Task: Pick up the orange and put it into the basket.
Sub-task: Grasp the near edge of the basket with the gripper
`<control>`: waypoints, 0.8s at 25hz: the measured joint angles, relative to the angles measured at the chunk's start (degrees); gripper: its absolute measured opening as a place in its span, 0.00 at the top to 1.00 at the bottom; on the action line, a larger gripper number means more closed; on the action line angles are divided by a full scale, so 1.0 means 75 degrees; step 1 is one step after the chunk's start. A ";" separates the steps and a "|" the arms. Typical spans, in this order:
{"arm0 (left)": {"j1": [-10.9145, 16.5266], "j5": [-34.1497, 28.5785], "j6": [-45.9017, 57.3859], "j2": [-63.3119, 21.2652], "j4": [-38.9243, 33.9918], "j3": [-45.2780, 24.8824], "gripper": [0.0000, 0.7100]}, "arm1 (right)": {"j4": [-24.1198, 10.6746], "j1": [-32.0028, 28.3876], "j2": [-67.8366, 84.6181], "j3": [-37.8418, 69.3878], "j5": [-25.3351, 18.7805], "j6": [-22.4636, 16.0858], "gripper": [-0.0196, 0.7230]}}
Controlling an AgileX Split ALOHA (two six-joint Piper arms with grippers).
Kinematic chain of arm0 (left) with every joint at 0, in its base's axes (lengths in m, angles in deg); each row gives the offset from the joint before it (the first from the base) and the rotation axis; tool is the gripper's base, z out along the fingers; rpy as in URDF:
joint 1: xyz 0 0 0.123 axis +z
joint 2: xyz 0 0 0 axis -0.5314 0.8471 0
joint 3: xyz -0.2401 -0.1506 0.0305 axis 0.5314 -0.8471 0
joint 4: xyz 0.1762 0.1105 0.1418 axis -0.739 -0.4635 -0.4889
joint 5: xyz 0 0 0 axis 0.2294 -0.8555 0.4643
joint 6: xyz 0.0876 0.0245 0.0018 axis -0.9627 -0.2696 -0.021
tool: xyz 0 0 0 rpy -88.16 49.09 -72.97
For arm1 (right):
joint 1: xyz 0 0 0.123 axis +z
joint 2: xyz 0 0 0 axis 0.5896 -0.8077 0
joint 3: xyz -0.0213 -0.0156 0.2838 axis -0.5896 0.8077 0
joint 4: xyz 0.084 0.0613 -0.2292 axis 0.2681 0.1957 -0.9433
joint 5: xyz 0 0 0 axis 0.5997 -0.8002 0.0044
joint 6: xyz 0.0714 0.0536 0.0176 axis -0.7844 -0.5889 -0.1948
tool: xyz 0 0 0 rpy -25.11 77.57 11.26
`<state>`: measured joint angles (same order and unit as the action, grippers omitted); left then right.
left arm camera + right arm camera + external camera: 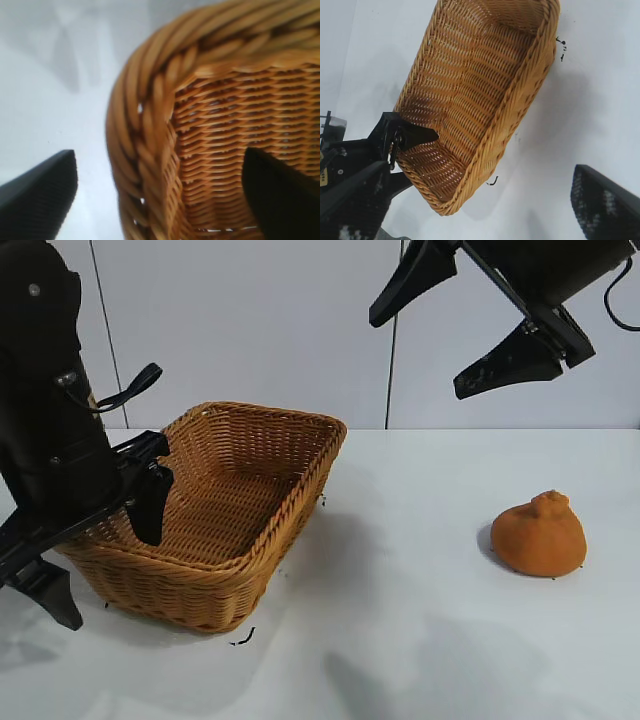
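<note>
On the white table (420,640) the orange (539,534) sits far right of the basket (245,550). Left gripper (105,550) straddles the basket's left rim with fingers apart, partly hiding it. Right gripper (470,335) hangs above, open, cut off. Behind stands a pale wall (250,330).

Bright even light; soft shadows on table (420,640); left wrist view blurred close-up.
</note>
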<state>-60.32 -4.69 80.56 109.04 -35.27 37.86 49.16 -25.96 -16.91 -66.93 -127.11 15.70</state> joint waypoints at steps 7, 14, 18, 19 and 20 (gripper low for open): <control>0.0000 -0.0007 -0.0232 0.0001 0.0178 0.0000 0.25 | 0.0015 0.0000 0.0000 0.0000 0.0115 0.0000 0.04; 0.0000 -0.0014 -0.0258 0.0001 0.0179 0.0000 0.54 | 0.0015 0.0000 0.0000 0.0000 0.0169 0.0000 0.04; 0.0000 -0.0084 -0.0258 0.0001 0.0187 0.0000 0.76 | 0.0015 0.0000 0.0000 0.0000 0.0169 0.0000 0.04; 0.0000 -0.0090 -0.0226 0.0001 0.0212 0.0000 0.79 | 0.0015 0.0000 0.0000 0.0000 0.0169 0.0000 0.04; 0.0000 -0.0071 -0.0186 0.0001 0.0212 0.0000 0.83 | 0.0015 0.0000 0.0000 0.0000 0.0169 0.0000 0.04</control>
<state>-60.32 -5.22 79.16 109.04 -33.68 37.86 49.27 -25.96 -16.91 -66.93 -125.84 15.70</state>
